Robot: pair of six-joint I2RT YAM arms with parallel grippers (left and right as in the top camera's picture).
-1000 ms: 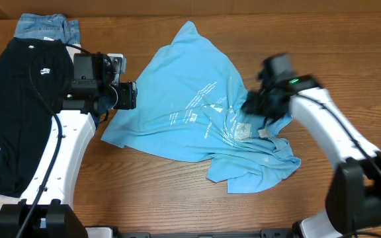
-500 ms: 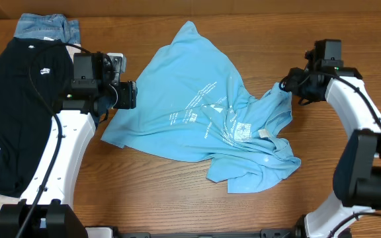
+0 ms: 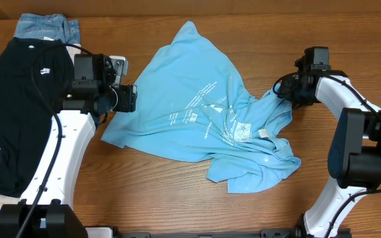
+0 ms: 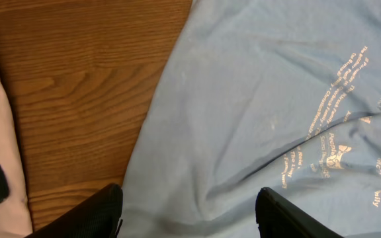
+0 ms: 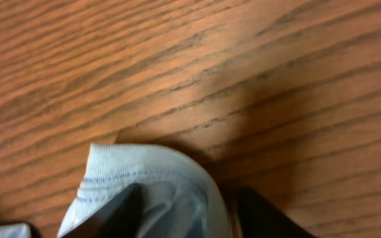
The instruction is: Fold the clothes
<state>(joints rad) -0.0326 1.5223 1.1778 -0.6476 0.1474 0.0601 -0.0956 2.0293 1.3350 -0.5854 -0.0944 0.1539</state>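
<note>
Wide wooden desk, sky-blue T-shirt crumpled at its centre, long axis running from the far peak to the bunched near-right corner. The right end effector is closing on the shirt's right hem. The left end effector hangs, fingers apart, over the left edge. Bare wood to the right looks like room for pulling flat.
</note>
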